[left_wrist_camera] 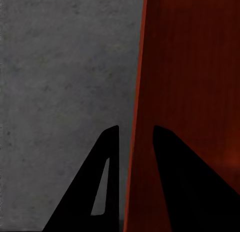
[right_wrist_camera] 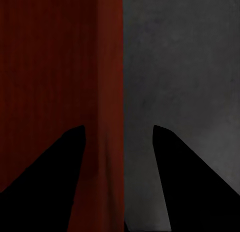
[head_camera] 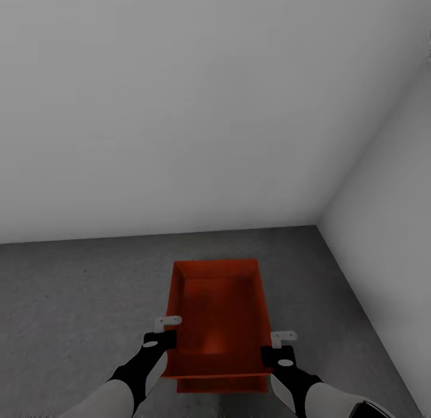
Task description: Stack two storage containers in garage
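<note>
Left gripper (head_camera: 169,331): the jaws straddle the left long wall of the upper storage container (head_camera: 220,313). In the left wrist view, 1 finger (left_wrist_camera: 95,187) lies outside the wall over the concrete and the other lies inside the bin, with the thin wall running between them; the left gripper (left_wrist_camera: 135,137) is set to a narrow gap. Whether the pads press the wall cannot be told.

Right gripper (head_camera: 276,343): the jaws straddle the right long wall in the same manner. In the right wrist view, 1 finger (right_wrist_camera: 55,182) is inside the bin and the other is outside over the floor; the right gripper (right_wrist_camera: 119,134) shows a narrow gap with the wall between. Contact cannot be confirmed.

Arm pose: both forearms reach forward and down from the lower edge of the head view, converging toward the bin, wrists level with each other, 1 at each side of the bin near its near end.

Container: open top faces up. The long axis runs straight away from the robot. Beneath its near end, the edge of a lower storage container (head_camera: 221,384) of the same orange-red shows, aligned with it.

Location: the garage floor (head_camera: 72,298), dark grey speckled concrete, close to the corner where 2 plain white walls (head_camera: 179,106) meet, toward the right-hand wall.
</note>
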Controlling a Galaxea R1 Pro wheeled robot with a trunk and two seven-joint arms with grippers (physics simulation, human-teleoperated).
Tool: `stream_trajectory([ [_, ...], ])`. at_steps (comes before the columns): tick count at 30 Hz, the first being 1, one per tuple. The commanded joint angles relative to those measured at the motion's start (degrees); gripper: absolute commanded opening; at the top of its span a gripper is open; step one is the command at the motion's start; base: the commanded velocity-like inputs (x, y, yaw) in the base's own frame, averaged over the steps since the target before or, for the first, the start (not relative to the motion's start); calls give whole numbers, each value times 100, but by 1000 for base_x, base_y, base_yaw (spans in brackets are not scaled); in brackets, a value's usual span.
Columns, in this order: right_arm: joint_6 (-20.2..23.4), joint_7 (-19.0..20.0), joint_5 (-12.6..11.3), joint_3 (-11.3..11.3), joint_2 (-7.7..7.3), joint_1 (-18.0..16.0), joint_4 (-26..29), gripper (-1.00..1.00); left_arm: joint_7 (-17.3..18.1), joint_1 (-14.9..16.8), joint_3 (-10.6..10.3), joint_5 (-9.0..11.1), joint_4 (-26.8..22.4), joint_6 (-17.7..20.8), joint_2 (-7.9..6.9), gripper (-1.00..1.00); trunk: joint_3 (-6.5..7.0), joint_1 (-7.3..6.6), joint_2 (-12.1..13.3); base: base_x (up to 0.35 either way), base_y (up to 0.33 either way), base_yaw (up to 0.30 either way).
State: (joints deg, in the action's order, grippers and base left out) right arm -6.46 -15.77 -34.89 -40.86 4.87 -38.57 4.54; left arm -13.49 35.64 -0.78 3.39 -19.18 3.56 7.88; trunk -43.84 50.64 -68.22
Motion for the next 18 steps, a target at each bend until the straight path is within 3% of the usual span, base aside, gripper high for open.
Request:
stream_trajectory([
  [1, -22, -58, -45, 245, -39, -1, -217, -100, -68, 5, 124, -14, -27, 40, -5, -100, -3, -3, -3, -215, 47, 0],
  [18, -22, -58, -45, 245, -39, -1, -217, -100, -83, 5, 119, -14, -24, 40, -4, -100, -3, -3, -3, -23, 5, 0],
])
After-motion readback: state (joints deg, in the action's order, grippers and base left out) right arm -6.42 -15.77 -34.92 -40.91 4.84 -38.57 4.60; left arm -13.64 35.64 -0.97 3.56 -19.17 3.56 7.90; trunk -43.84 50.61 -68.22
